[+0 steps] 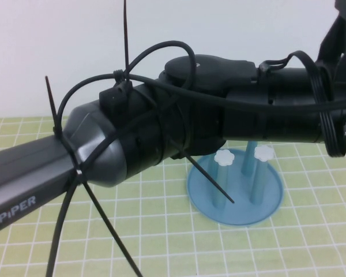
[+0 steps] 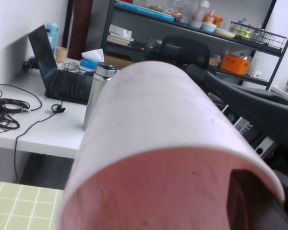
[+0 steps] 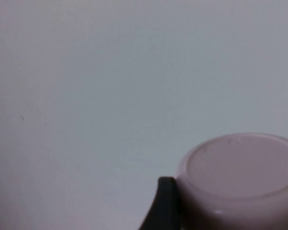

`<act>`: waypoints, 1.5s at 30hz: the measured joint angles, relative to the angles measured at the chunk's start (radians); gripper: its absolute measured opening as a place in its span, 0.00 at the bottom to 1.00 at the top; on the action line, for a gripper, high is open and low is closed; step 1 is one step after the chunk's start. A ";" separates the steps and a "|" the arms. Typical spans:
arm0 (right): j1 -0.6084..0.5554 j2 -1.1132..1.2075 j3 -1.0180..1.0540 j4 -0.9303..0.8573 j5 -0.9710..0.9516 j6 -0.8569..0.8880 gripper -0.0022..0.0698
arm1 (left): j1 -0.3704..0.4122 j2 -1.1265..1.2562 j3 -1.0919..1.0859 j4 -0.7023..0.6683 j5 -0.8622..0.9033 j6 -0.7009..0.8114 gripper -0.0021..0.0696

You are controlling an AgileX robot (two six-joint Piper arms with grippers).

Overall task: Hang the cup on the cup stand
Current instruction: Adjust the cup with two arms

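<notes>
arm links crowd above cup stand, pegs' caps just beneath, mat free nr front

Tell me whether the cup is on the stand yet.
Not on. Stand's visible pegs are bare; the cup is in the air, mouth toward the left hand, base toward the right hand, both raised.

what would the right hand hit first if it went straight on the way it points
Probably the cup: its base sits just ahead of the right hand, while the left hand grips its rim end. Beside it only blank wall shows, and depth is unclear.
</notes>
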 joint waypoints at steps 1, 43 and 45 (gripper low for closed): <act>0.000 0.000 0.000 0.000 -0.009 0.000 0.89 | -0.002 0.000 0.000 0.002 0.000 -0.002 0.03; 0.000 0.008 0.006 -0.062 -0.126 -0.199 0.84 | 0.092 -0.012 -0.002 0.013 0.104 -0.087 0.72; 0.000 0.008 0.006 -0.071 -0.129 -0.216 0.84 | 0.146 -0.024 -0.002 0.027 0.161 -0.105 0.74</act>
